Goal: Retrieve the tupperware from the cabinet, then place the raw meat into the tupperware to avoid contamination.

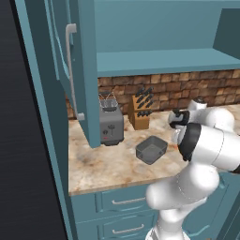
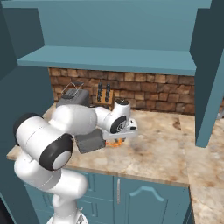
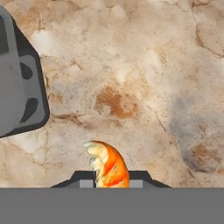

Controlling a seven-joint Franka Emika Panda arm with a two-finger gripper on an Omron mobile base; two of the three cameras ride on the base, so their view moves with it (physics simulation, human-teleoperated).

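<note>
Orange raw meat (image 3: 108, 165) pinched in gripper (image 3: 112, 179), lower end hidden between fingertips.

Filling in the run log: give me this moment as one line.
phase: meat pickup | hand: shut on raw meat | tupperware: on counter, out of cabinet | meat: not yet in tupperware

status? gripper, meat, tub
Gripper shut on the raw meat, just above counter. Tupperware out on counter, empty, beside hand. Nothing between them.
</note>
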